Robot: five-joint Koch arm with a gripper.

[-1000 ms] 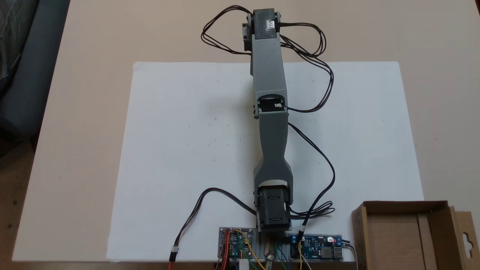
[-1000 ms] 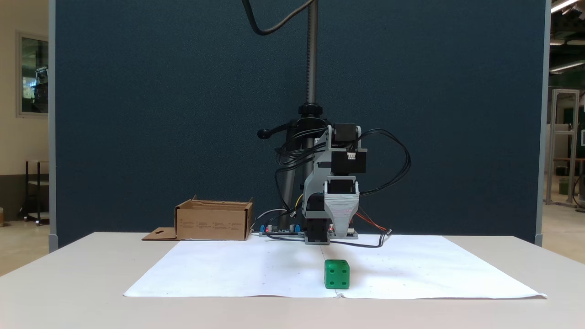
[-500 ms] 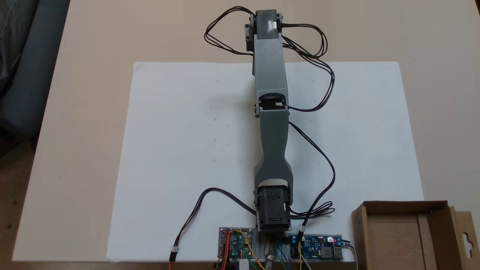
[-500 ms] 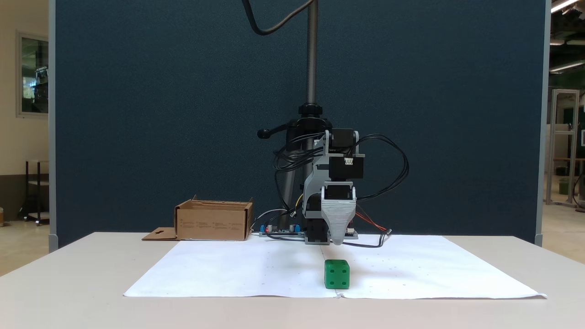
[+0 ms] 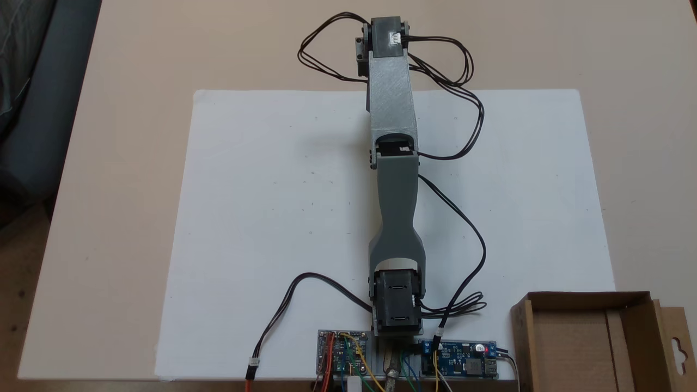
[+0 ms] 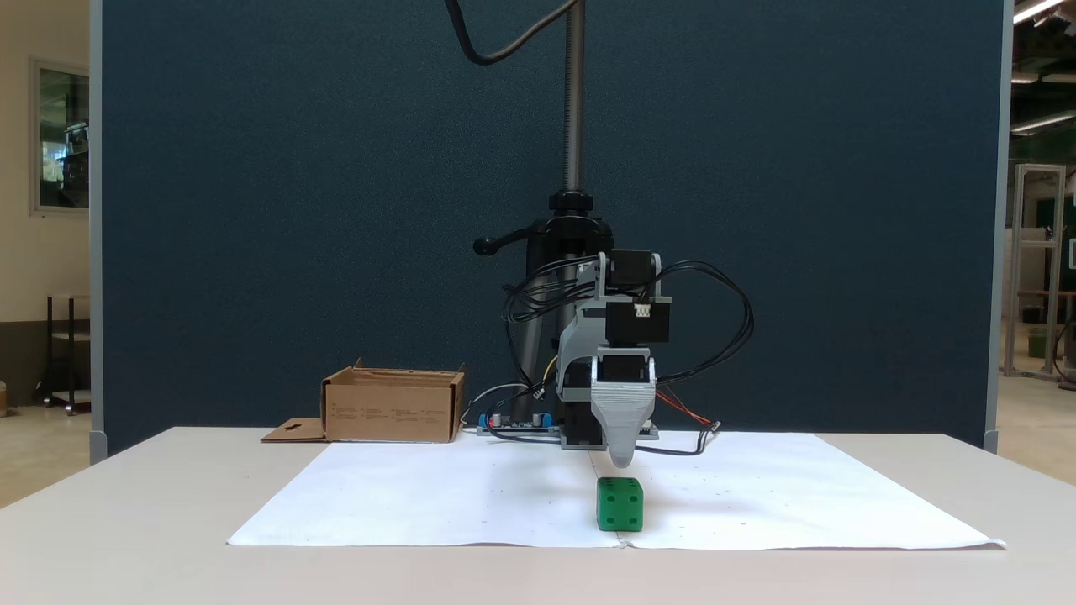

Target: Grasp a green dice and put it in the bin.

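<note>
my grey printed gripper [image 6: 620, 460] has dropped over the last sec and its tip now hangs just above the small bright green plastic dice [image 6: 620, 504], so i judge the grasp is close; only one tip shows, can't tell how far apart my fingers are. dice sits on the white paper sheet [image 6: 420, 496] near its front edge. brown cardboard bin [image 6: 393, 407] is well apart at approx 10 o'clock from the dice w/ nothing between, & black cables [image 6: 714, 336] loop at my wrist.

Grey arm [image 5: 393, 158] stretched up across white paper sheet [image 5: 272, 218]; bin [image 5: 631, 343] at bottom right corner.
</note>
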